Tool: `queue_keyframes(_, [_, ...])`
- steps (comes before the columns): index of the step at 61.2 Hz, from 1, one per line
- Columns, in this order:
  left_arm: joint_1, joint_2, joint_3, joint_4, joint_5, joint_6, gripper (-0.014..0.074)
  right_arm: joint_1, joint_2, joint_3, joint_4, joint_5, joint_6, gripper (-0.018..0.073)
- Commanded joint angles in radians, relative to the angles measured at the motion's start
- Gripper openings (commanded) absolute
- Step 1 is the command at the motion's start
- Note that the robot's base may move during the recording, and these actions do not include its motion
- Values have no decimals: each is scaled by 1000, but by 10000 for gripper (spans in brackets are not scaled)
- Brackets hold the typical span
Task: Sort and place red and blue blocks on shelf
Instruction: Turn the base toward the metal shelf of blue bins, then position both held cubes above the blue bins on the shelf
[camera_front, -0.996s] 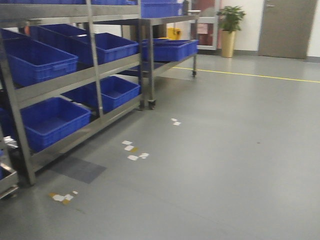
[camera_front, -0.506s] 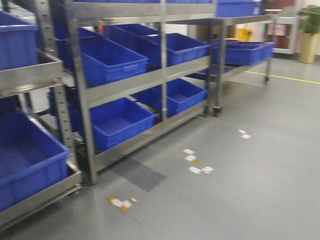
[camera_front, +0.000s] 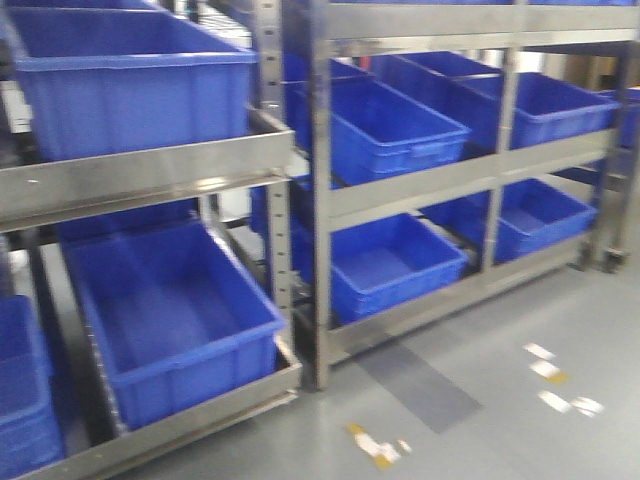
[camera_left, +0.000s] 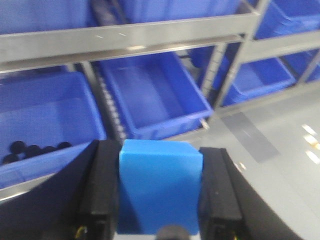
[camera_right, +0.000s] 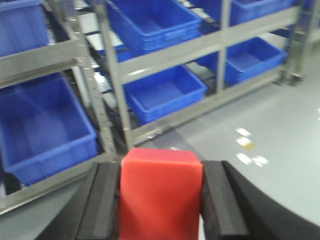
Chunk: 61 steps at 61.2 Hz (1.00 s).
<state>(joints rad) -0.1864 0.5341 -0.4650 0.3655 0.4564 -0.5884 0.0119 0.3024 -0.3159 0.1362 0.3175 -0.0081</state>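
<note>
Left jaws clench the blue block (camera_left: 160, 185), right jaws the red block (camera_right: 161, 192), each bottom centre; shelf (camera_front: 420, 181) behind.

1. A warehouse-style storeroom: a multi-tier steel shelf (camera_front: 140, 180) with perforated uprights and brushed front rails fills the left and far side of the scene.
2. Large blue plastic bins (camera_front: 170, 320) stand side by side on each tier in sight, the stock containers of a parts store; one near bin on the left holds small black round pieces (camera_left: 30, 149).
3. A smooth grey industrial floor (camera_front: 560, 300) stretches to the right, marked with scraps of white and yellow tape (camera_front: 555, 375).
</note>
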Motion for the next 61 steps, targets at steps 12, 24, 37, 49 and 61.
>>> queue_keyframes(12, [1, 1, -29, 14, -67, -5, 122, -5, 5, -32, -7, -81, -3, 49])
queue_keyframes(24, [1, 1, -29, 14, -67, -5, 122, -5, 5, -32, -7, -81, -3, 49])
queue_keyframes(37, [1, 1, -29, 14, -67, -5, 122, -5, 5, -32, -7, -81, -3, 49])
queue_keyframes(49, [1, 1, -29, 14, -67, -5, 122, -5, 5, -32, -7, -81, -3, 49])
queue_keyframes(61, [1, 1, -29, 14, -67, -5, 122, -5, 5, -32, -7, -81, -3, 49])
